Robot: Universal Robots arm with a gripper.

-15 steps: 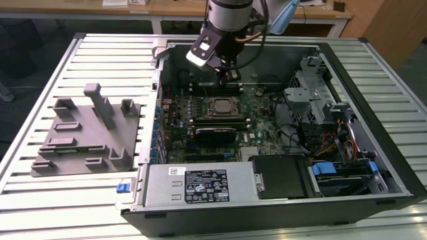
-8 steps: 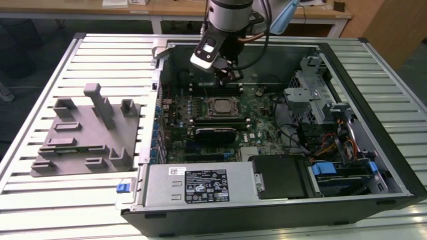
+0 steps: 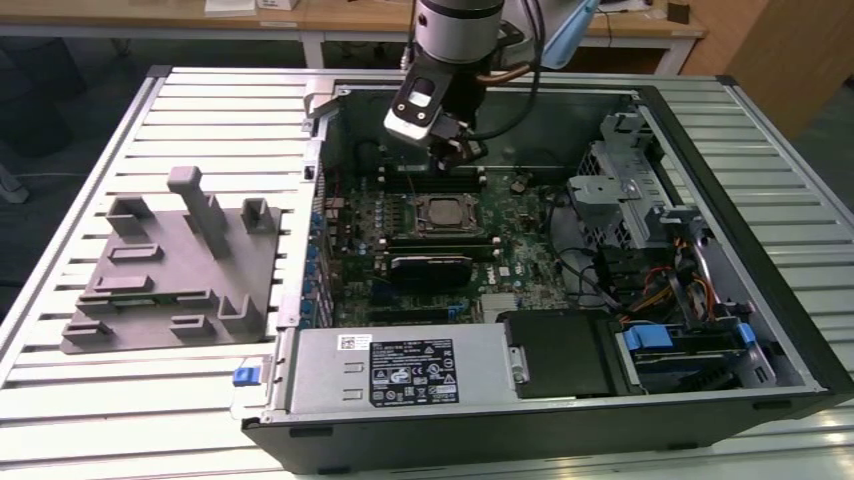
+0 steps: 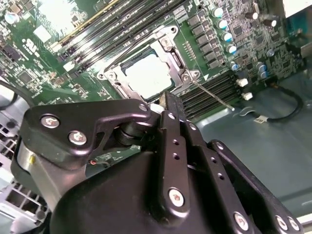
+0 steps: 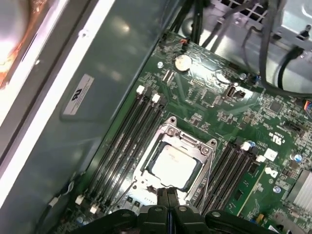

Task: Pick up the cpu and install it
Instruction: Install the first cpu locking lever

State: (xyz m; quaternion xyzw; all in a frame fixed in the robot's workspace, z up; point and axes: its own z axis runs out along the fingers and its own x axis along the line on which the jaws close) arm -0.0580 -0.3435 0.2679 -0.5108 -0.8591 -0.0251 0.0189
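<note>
cpu (image 5: 171, 165): pale square chip, lying flat inside the socket (image 5: 168, 127), ringed on all sides by the socket's metal frame. It looks level and placed rather than carried.

Gripper (image 5: 168, 191): fingers pressed together with nothing between them. It hangs well above the socket, tips towards one side of the cpu. The tips do not touch the frame.

Handling note (judgement): the step in hand looks like seating work at the socket. Any push belongs on the frame or the chip's metal top. It should go straight down and gently, with no sideways drag that could skew the chip on its contacts.

Lever (image 4: 212, 95): thin wire running out from a socket corner over the memory slots (image 4: 214, 87). Whether it is latched cannot be told.

Memory slots: long dark rows flanking the socket on two opposite sides.

Motherboard (image 3: 534, 230): green board carrying the socket near its middle.

Case (image 3: 787, 330): lying open side up. It contains the motherboard, a power supply (image 3: 400, 370) well apart from the socket along the near wall, and a drive cage (image 3: 627, 190) with cables on the exterior view's right.

Tray (image 3: 174, 270): grey, with upright posts, outside the case and well apart from the socket on the exterior view's left, resting on the slatted table (image 3: 80, 200).
</note>
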